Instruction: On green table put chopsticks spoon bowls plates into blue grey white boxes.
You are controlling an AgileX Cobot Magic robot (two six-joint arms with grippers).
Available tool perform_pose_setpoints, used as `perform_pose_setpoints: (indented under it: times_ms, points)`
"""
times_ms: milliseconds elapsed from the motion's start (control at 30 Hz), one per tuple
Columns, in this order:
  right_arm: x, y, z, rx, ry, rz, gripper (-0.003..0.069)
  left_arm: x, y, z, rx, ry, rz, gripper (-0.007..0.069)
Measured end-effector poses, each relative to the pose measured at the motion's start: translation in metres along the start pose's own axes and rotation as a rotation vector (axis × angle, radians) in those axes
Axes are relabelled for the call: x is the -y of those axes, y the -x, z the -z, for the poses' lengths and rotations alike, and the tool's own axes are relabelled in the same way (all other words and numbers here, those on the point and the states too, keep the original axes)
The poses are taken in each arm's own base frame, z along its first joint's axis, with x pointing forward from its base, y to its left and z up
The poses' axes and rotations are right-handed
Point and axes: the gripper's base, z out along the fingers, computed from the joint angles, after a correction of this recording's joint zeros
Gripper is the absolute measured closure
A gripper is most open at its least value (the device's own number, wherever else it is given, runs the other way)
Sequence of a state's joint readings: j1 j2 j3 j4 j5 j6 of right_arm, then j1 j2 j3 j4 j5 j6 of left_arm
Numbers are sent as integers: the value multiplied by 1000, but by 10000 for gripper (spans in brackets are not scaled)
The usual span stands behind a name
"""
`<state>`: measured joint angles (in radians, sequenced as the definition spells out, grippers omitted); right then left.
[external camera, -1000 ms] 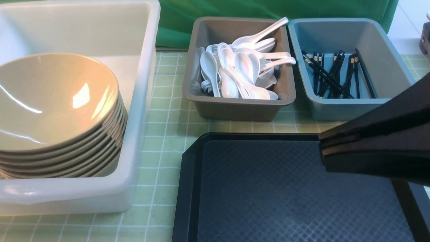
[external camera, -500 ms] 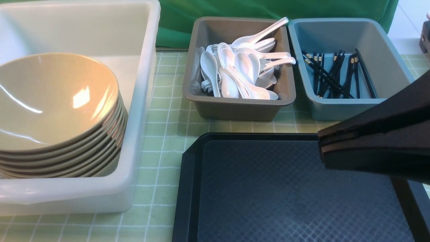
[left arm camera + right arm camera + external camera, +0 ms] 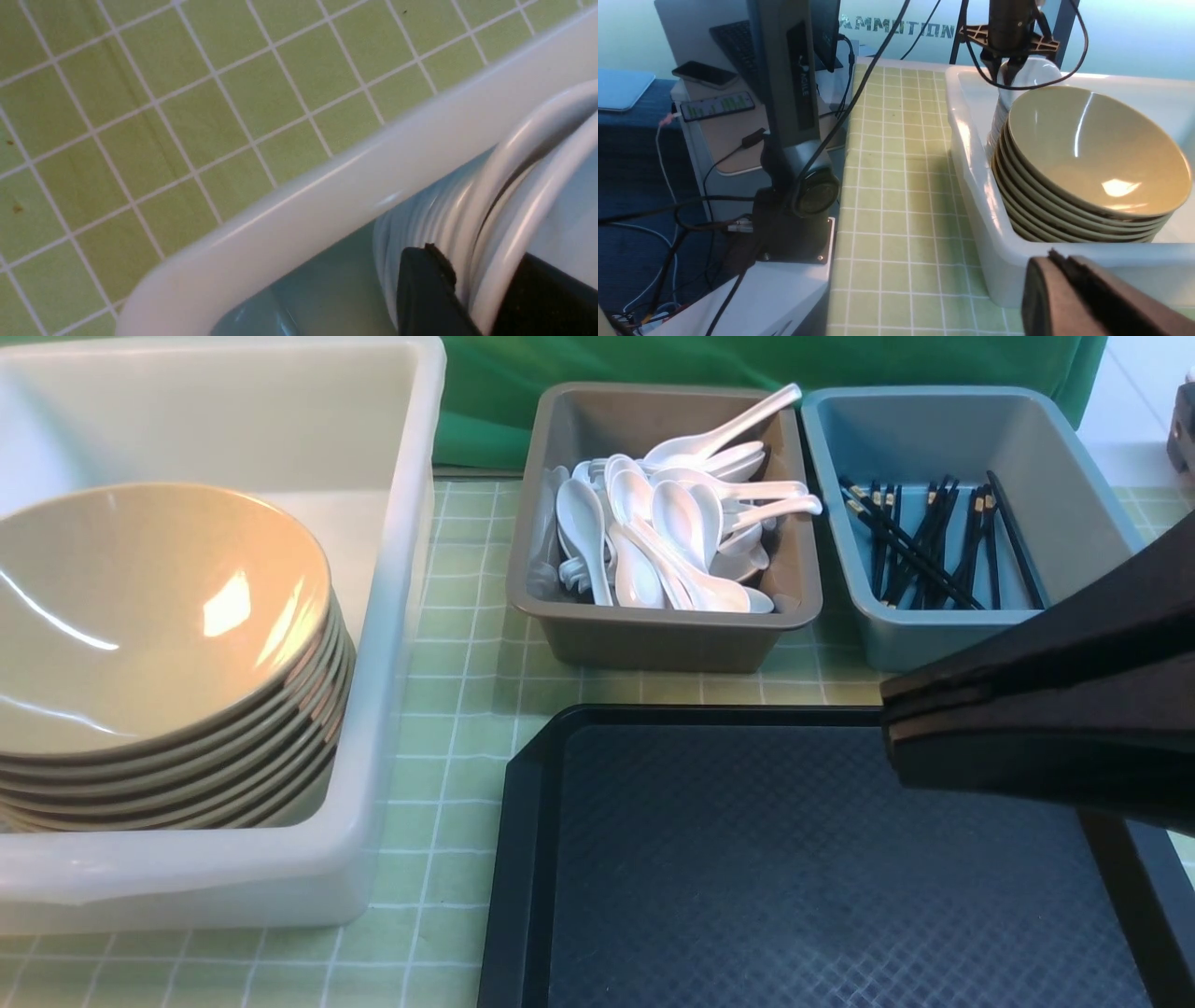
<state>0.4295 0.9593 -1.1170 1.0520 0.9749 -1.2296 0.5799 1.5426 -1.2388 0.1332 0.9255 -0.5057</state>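
bowls (image 3: 159, 616) fill the white box (image 3: 411, 523) in the front view, spoons (image 3: 653, 523) the grey box (image 3: 653, 635), chopsticks (image 3: 924, 541) the blue box (image 3: 934, 644); right tool (image 3: 887, 728) clamped closed, empty. left wrist view: left tool (image 3: 472, 289) straddles a plate (image 3: 523, 140) rim, grip unclear. right wrist view: plates (image 3: 998, 119) stacked beside bowls, sorting seems nearly done.

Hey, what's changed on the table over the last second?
The right hand barely moved above the tray, shut, with nothing seen in it. Nothing was picked up or let go in the front view. The bowls, spoons, chopsticks and boxes stayed put.
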Motion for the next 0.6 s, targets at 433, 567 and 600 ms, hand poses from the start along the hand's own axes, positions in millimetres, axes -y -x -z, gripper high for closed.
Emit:
perform_pose_setpoints:
  times_ms: [433, 567, 600]
  points:
    - [3, -3, 0, -27, -30, 15, 612, -1, 5, 82, 170, -72, -42, 58]
    - [18, -8, -4, -62, -126, -19, 612, 37, -22, 139, 240, -329, -330, 50]
    - [26, -12, -7, -89, -172, -48, 612, 51, -36, 153, 245, -416, -428, 52]
